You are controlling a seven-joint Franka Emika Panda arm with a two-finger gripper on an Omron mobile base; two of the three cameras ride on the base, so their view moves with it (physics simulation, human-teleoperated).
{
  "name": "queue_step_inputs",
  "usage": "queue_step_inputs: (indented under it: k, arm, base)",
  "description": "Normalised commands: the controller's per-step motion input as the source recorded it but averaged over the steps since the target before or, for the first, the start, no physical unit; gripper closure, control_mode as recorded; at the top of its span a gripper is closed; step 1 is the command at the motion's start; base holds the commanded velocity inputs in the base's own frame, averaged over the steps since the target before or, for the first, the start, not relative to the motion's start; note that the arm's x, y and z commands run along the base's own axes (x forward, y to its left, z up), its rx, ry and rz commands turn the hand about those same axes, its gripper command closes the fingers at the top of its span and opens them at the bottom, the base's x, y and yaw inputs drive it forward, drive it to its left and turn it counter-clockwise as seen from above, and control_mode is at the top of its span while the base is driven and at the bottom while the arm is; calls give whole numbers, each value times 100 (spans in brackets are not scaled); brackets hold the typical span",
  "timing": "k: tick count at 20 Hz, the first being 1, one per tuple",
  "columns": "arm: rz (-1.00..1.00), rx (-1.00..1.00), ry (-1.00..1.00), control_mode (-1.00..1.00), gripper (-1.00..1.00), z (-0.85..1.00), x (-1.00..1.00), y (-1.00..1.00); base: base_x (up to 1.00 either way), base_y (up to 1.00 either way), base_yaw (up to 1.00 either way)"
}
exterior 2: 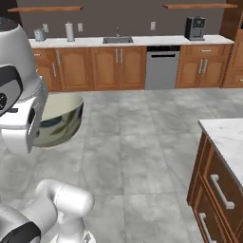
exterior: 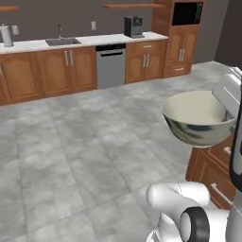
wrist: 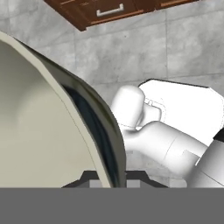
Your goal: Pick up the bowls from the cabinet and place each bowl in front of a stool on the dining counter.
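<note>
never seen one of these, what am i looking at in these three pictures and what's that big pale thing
It is a rendered kitchen with a white robot arm on a base that drives. Two pictures come from cameras on that base, behind the arm to its left and right, looking forward over the grey tile floor. The third is from a camera on the hand, looking along the gripper.

The big pale thing is a cream bowl, held in the air by its rim, the gripper shut on it; in the hand view the rim runs between the finger tips.

Along the far wall stand wooden cabinets with a sink, a dishwasher and a coffee machine. A marble counter shows at the right.
</note>
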Motion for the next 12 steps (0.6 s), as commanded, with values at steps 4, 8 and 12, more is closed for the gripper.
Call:
queue_step_inputs:
  k: [4,8,12]
  arm:
    - [0,0,0,100,100,0,0,0]
    - [0,0,0,100,100,0,0,0]
    - [0,0,0,100,100,0,0,0]
  base:
    - [100,56,-13]
    - [100,69,-14]
    - [100,92,-16]
